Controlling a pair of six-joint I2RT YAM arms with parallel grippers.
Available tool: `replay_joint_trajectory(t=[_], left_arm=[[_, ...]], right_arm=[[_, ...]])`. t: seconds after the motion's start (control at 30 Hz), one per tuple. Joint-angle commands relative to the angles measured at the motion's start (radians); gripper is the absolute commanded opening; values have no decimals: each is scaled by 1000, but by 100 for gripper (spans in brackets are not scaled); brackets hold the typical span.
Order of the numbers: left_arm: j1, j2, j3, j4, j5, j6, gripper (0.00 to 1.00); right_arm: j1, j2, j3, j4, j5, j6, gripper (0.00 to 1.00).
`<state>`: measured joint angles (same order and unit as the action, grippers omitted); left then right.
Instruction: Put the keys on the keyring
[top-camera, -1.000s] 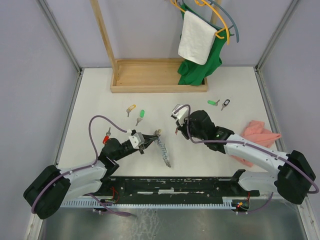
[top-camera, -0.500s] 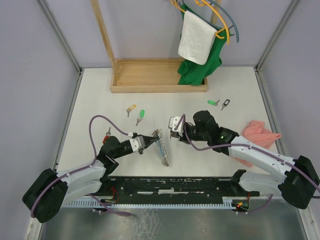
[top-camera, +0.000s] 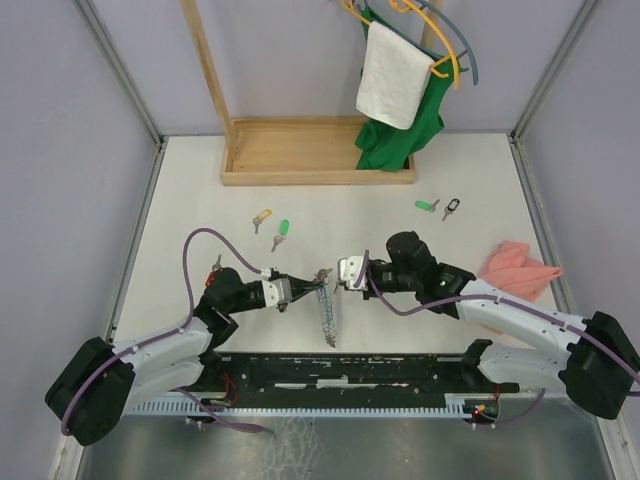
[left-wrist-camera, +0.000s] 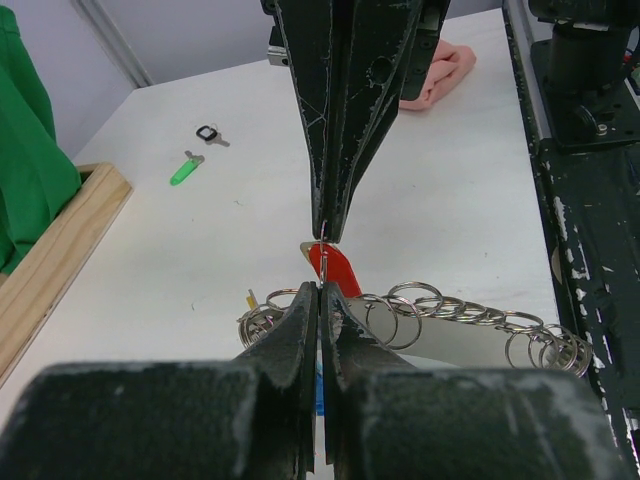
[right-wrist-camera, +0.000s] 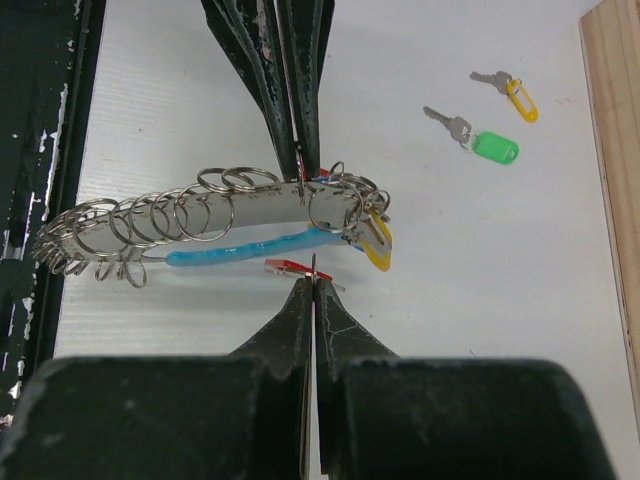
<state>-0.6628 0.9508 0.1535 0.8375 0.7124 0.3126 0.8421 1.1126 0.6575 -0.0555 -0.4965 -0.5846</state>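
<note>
Found the left tool (top-camera: 313, 279) pinched shut on the keyring (top-camera: 326, 312) above mid-counter (top-camera: 180, 190), with the ring loops trailing toward the near edge. Found the right tool (top-camera: 333, 276) closed narrow on a red-tagged key (right-wrist-camera: 288, 267), nearly tip to tip with the left tool and just beside the keyring. Noted a yellow-tagged key (top-camera: 262, 216) and a green-tagged key (top-camera: 283, 228) lying loose farther back.

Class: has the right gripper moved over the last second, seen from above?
Yes. The right gripper, pinching a red-tagged key, moved away from the wooden base toward the keyring.
</note>
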Motion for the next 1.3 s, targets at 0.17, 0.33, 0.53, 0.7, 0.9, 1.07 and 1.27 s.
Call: replay_joint_trajectory(t=[0.17,0.33,0.53,0.7,0.9,1.07,1.27], left_arm=[[4,6,60,51,47,28,3],[4,10,61,54,47,22,3],[4,18,64,57,48,16,3],[4,17,65,59,51,10,3],[4,18,67,58,51,7,3],[3,19,69,61,53,2,3],[3,17,68,63,55,-3,3]], right_arm=[[52,10,9,79,13,-49,1],[64,5,6,83,27,-52,1],[69,0,5,88,31,-52,1],[69,0,5,89,44,-52,1],[71,-2,7,90,32,-49,1],[73,-5,9,95,31,-47,1],[74,-9,8,101,30,-47,1]])
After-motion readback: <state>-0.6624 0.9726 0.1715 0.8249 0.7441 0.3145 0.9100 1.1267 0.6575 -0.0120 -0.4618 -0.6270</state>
